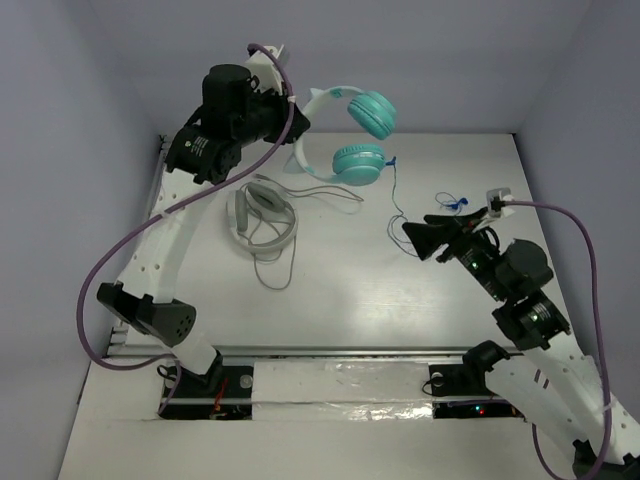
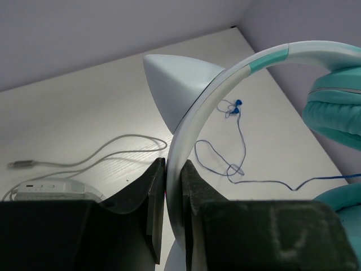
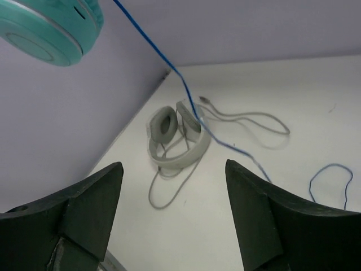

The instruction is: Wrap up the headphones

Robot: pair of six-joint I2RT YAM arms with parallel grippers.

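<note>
The headphones (image 1: 358, 140) have two teal ear cups and a white headband (image 2: 194, 121) with a pointed white ear. My left gripper (image 1: 296, 108) is shut on the headband and holds the headphones above the table at the back. The thin blue cord (image 1: 397, 195) hangs from the lower cup to the table, with loops near my right gripper. It also shows in the left wrist view (image 2: 237, 152) and the right wrist view (image 3: 186, 93). My right gripper (image 1: 418, 238) is open and empty, high over the table right of centre. One teal cup (image 3: 51, 25) shows above it.
A second pair of grey headphones (image 1: 262, 215) with a grey cord lies on the table's left part, also in the right wrist view (image 3: 177, 135). Lavender walls enclose the table at the back and sides. Purple robot cables run along both arms.
</note>
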